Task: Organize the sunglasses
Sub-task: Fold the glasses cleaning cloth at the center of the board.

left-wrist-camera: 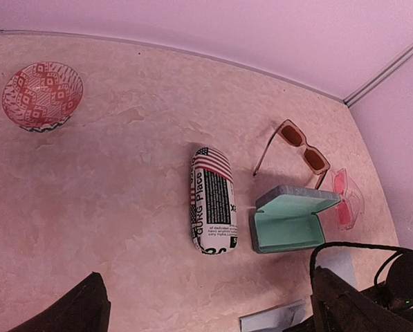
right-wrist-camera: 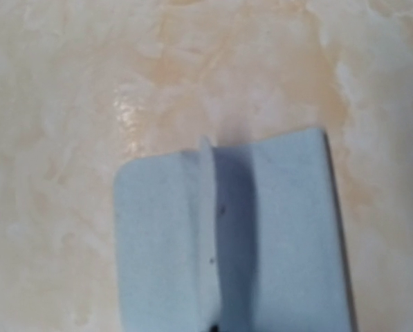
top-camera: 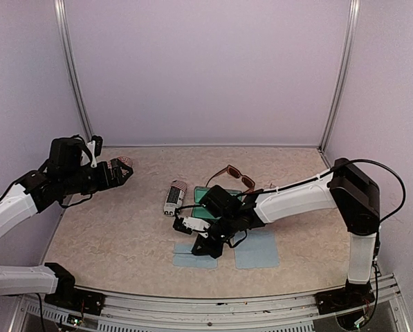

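Observation:
The brown sunglasses [left-wrist-camera: 296, 145] lie open on the table behind the open case [left-wrist-camera: 289, 223], also seen from above [top-camera: 232, 176]. The pale-pink sunglasses [left-wrist-camera: 347, 198] rest just right of the case. My left gripper [left-wrist-camera: 209, 315] hangs open and empty well to the left [top-camera: 123, 173], far from both pairs. My right gripper [top-camera: 205, 242] is low in front of the case, shut on a raised fold of a light blue cloth [right-wrist-camera: 192, 242]. Only a dark trace of that gripper [right-wrist-camera: 216, 326] shows at the bottom edge of its wrist view.
A striped black-and-white pouch [left-wrist-camera: 213, 200] lies left of the mint-lined case [top-camera: 206, 197]. A red patterned bowl [left-wrist-camera: 42, 95] stands at the far left. A second light blue cloth [top-camera: 256, 249] lies flat under my right arm. Walls enclose the table on three sides.

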You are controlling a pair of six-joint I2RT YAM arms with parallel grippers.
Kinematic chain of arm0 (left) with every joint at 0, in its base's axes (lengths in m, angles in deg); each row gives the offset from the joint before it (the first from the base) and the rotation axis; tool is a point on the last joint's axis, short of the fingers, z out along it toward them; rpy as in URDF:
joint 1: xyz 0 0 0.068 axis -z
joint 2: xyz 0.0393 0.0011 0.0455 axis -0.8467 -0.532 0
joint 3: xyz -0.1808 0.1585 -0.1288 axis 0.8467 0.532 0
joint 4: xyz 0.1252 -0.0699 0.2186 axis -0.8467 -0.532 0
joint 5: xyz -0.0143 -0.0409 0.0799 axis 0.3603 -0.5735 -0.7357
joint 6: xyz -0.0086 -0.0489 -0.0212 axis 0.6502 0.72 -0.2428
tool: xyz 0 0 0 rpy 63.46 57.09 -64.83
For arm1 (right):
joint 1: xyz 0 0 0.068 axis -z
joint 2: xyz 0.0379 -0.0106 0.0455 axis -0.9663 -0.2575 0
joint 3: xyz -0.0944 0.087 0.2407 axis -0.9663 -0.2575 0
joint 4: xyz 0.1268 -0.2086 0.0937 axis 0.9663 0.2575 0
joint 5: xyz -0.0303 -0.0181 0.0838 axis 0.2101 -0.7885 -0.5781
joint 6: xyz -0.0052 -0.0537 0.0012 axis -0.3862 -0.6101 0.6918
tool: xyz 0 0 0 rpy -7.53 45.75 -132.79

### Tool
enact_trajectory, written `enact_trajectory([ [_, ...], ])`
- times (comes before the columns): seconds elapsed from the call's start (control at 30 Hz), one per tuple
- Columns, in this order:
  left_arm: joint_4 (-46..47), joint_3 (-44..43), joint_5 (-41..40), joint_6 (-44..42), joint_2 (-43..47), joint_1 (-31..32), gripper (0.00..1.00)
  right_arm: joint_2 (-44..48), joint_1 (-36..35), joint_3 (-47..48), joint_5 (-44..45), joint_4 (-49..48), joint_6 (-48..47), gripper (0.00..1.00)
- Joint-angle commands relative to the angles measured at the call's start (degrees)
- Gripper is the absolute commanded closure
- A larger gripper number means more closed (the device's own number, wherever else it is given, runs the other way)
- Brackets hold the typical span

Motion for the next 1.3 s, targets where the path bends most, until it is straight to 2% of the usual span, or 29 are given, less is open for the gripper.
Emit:
enact_trajectory([
  [0.0,1.2,0.4,0.5,-0.6,0.9,0.2,0.01,2.2,-1.0,-0.7,-1.0,-0.2,1.1,1.00],
  [0.6,1.3,0.6,0.9,-0.4,1.3,0.2,0.01,4.0,-1.8,-2.7,-1.0,-0.3,2.4,1.00],
  [1.1,1.3,0.5,1.2,-0.6,1.3,0.2,0.01,2.2,-3.4,-1.5,-2.0,-0.5,2.8,1.00],
  [1.27,1.2,0.5,1.2,-0.6,1.3,0.3,0.01,2.8,-3.5,-1.7,-1.7,-0.3,2.6,0.83],
])
